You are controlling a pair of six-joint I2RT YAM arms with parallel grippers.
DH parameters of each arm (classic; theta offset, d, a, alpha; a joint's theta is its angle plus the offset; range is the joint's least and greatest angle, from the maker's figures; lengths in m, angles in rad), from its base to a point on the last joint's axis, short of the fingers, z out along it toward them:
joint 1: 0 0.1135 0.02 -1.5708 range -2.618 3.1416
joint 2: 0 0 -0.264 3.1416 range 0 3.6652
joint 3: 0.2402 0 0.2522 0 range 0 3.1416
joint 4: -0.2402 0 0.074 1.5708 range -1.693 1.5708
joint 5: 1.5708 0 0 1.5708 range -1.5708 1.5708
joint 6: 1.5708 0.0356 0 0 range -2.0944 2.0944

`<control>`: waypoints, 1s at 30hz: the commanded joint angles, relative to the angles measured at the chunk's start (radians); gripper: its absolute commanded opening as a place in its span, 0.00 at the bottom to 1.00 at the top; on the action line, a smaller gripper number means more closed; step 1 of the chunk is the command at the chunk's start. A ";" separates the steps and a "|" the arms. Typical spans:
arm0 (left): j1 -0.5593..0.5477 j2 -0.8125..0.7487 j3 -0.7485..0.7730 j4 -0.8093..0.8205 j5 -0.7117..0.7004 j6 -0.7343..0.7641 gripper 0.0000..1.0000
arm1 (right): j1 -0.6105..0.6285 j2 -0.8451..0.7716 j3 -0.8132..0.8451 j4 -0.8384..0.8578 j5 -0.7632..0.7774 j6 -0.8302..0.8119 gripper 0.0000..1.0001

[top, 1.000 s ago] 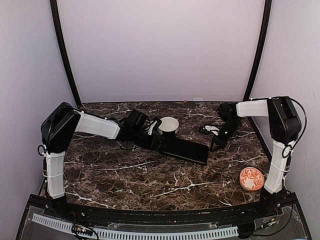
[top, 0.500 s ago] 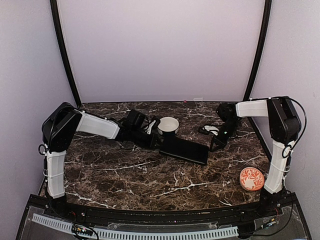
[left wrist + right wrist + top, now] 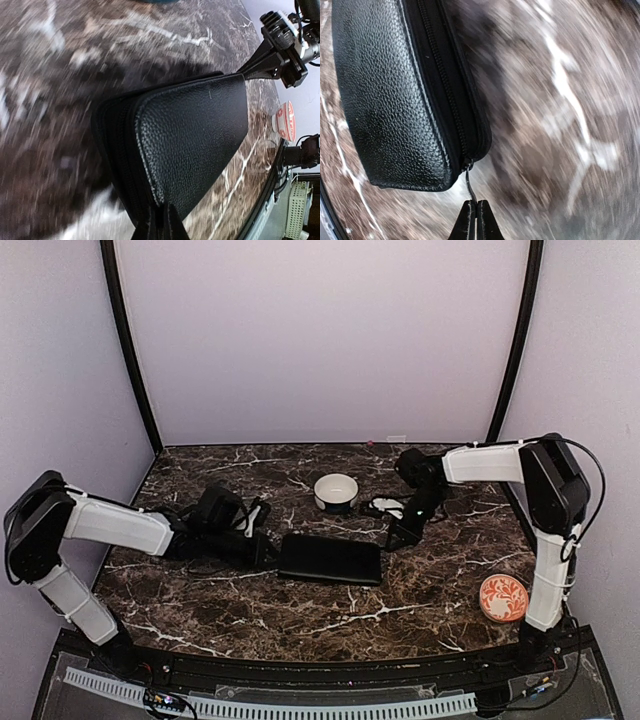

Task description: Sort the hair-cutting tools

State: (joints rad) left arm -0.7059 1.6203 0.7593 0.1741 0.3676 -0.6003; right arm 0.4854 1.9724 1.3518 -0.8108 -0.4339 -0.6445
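The left pincer point(image 3: 160, 222) is clamped on one end of the black case point(image 3: 330, 558), which lies flat on the surface point(image 3: 220, 600); this grip anchors the case against pull. The right pincer point(image 3: 474, 220) is pinched on the zipper pull point(image 3: 469, 186) at the opposite end, placed to draw the zipper open. The hair-cutting tools are not visible and are presumably inside the zipped case. The white bowl point(image 3: 336, 490) stands just behind

Black pebbled case point(image 3: 330, 559), brown white-veined marble table point(image 3: 300, 610)
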 commanded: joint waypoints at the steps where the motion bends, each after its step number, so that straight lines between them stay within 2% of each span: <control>1: -0.031 -0.186 -0.154 -0.101 -0.082 -0.110 0.00 | 0.091 0.046 0.073 0.009 0.003 0.033 0.00; 4: -0.098 -0.288 -0.198 -0.215 -0.137 -0.132 0.00 | 0.148 0.089 0.115 0.005 0.013 0.029 0.00; 5: -0.111 -0.307 -0.198 -0.265 -0.147 -0.133 0.05 | 0.160 0.109 0.127 0.001 0.013 0.029 0.00; 7: -0.139 -0.334 -0.154 -0.387 -0.207 -0.110 0.22 | 0.182 0.132 0.151 -0.007 0.015 0.027 0.00; 9: -0.176 -0.339 -0.074 -0.477 -0.286 -0.022 0.35 | 0.193 0.142 0.163 -0.012 0.015 0.027 0.00; 13: -0.245 -0.257 0.109 -0.541 -0.413 0.309 0.42 | 0.199 0.136 0.159 -0.007 0.017 0.033 0.00; 16: -0.248 -0.144 0.210 -0.534 -0.479 0.438 0.49 | 0.199 0.131 0.161 -0.008 0.018 0.037 0.00; 19: -0.246 -0.034 0.280 -0.451 -0.415 0.508 0.53 | 0.199 0.119 0.151 -0.002 0.021 0.042 0.00; 25: -0.239 0.154 0.389 -0.300 -0.266 0.527 0.53 | 0.199 0.119 0.155 0.000 0.009 0.049 0.00; 28: -0.239 0.201 0.390 -0.217 -0.257 0.508 0.52 | 0.199 0.127 0.161 -0.004 0.007 0.048 0.00; 30: -0.239 0.239 0.415 -0.249 -0.285 0.489 0.51 | 0.199 0.125 0.157 -0.005 0.008 0.045 0.00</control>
State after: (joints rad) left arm -0.9466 1.8267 1.1255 -0.1265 0.0658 -0.1143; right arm 0.6743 2.1002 1.4956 -0.8139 -0.4217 -0.6067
